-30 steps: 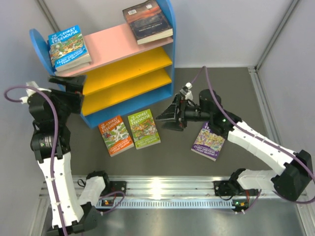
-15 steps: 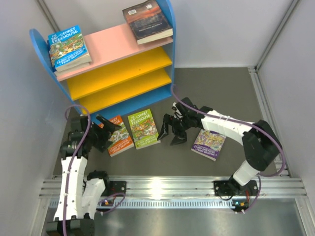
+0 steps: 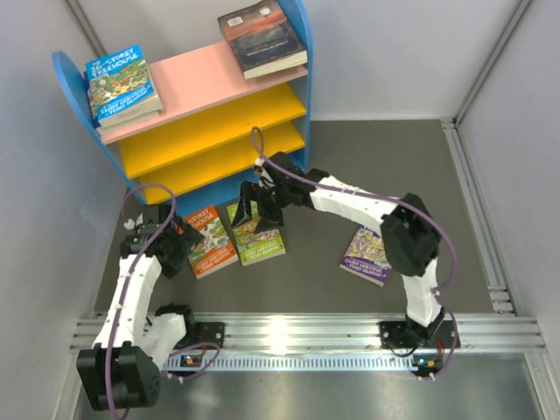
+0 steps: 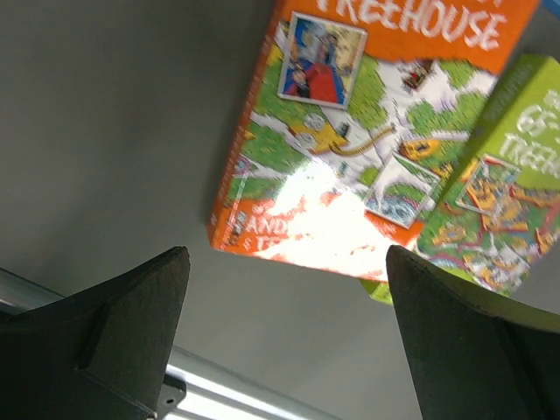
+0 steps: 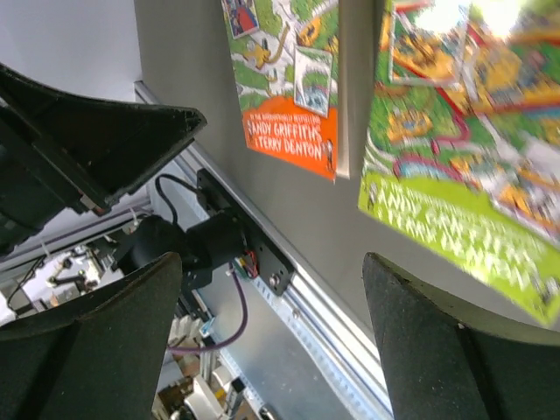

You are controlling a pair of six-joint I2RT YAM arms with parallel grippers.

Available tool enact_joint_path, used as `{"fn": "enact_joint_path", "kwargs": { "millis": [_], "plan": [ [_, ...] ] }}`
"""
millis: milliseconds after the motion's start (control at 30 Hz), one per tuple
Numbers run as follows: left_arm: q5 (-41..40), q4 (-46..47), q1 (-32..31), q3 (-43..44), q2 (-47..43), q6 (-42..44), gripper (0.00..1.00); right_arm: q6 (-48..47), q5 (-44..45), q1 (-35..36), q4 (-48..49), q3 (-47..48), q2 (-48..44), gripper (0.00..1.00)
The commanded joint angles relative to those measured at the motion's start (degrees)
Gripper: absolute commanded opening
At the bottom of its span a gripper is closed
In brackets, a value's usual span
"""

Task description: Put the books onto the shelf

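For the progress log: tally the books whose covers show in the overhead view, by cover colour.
blue Treehouse book: 1
orange Treehouse book: 1
green Treehouse book: 1
purple book: 1
dark book: 1
Total: 5
Anything stacked under the blue one is not counted.

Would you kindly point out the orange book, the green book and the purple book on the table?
orange book (image 3: 210,243), top external view, middle of cover.
green book (image 3: 261,241), top external view, lower cover.
purple book (image 3: 366,255), top external view, middle of cover.
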Motion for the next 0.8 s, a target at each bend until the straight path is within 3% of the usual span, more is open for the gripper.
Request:
{"fn": "enact_joint_path", "kwargs": {
  "millis": [0, 200, 367, 533, 767],
  "plan": [
    [-5.23, 3.58, 2.70, -2.38, -0.35, 2.85, 0.99, 0.79, -0.92, 1.93, 4.93, 6.67, 7.88, 0.84],
    [-5.14, 9.65, 3.06, -2.92, 5.26, 0.39, 0.99, 1.14, 1.19, 3.69, 5.82, 18.10, 20.03, 0.83],
    [-5.93, 14.22, 3.15, -3.26, 12.03, 2.68, 0.99, -0.52, 4.96, 4.92, 0.73, 26.71, 28.29, 0.83],
    [-3.04, 21.25, 3.15, -6.07, 16.69, 3.12, 0.99, -3.24, 9.80, 6.77, -4.97, 29.80, 32.08, 0.83],
    [7.86, 31.61, 3.15, -12.40, 22.50, 0.49, 0.97, -7.55, 19.46, 10.72, -15.09, 30.34, 35.42, 0.82]
  ]
}}
